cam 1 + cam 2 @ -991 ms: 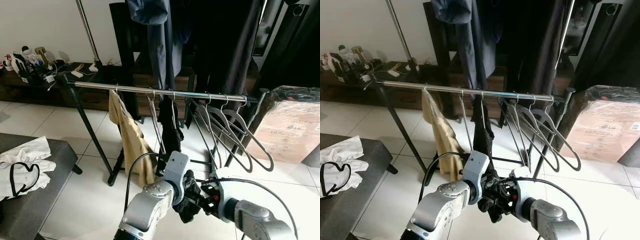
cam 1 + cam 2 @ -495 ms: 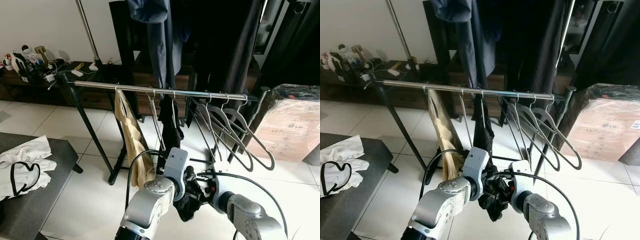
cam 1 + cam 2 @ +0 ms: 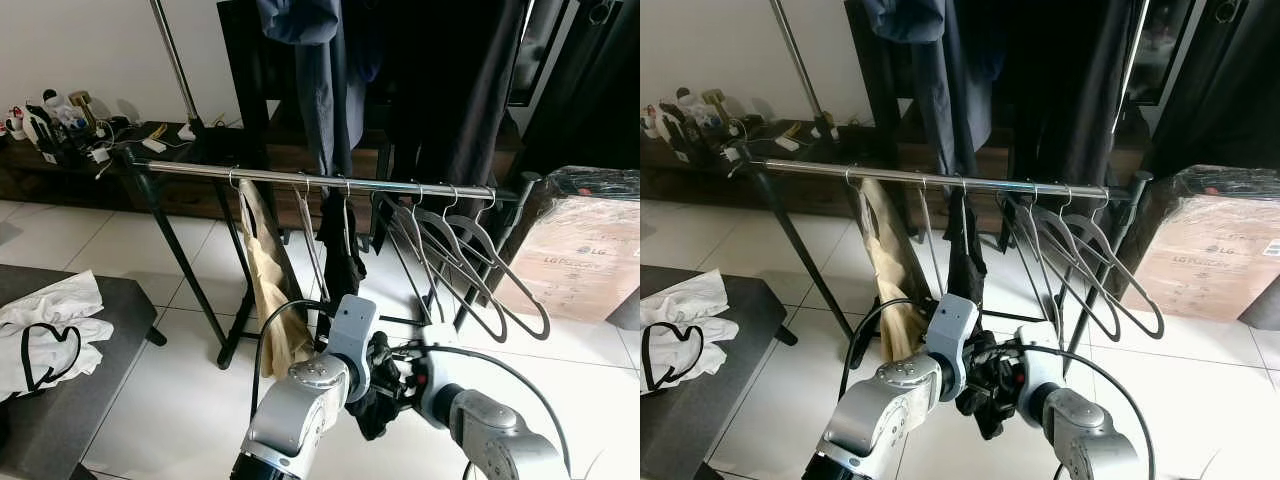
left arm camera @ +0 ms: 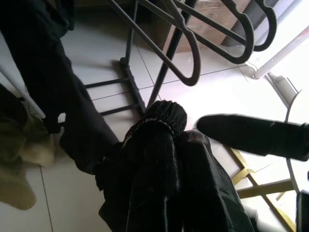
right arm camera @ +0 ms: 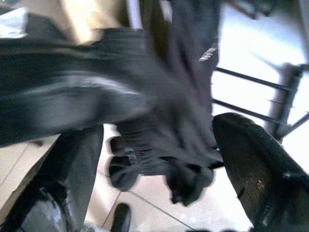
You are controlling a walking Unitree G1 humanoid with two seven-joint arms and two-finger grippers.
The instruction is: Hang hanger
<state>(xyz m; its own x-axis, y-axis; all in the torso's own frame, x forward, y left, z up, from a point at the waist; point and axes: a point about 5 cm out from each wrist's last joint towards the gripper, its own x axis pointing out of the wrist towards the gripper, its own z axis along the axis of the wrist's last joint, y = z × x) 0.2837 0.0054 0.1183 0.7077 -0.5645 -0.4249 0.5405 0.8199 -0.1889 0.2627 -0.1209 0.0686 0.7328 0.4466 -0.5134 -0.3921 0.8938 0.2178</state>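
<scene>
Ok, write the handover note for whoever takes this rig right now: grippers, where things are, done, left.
Left gripper: low in front of the rack, shut on the black garment.
Right gripper: open, its fingers either side of the same garment.
Rail: carries a tan garment, a dark garment and several empty black hangers.
Done: garment lifted off the floor, held below the rail.
Left: raise it and hang it on the rail. Its hanger hook cannot be made out.
</scene>
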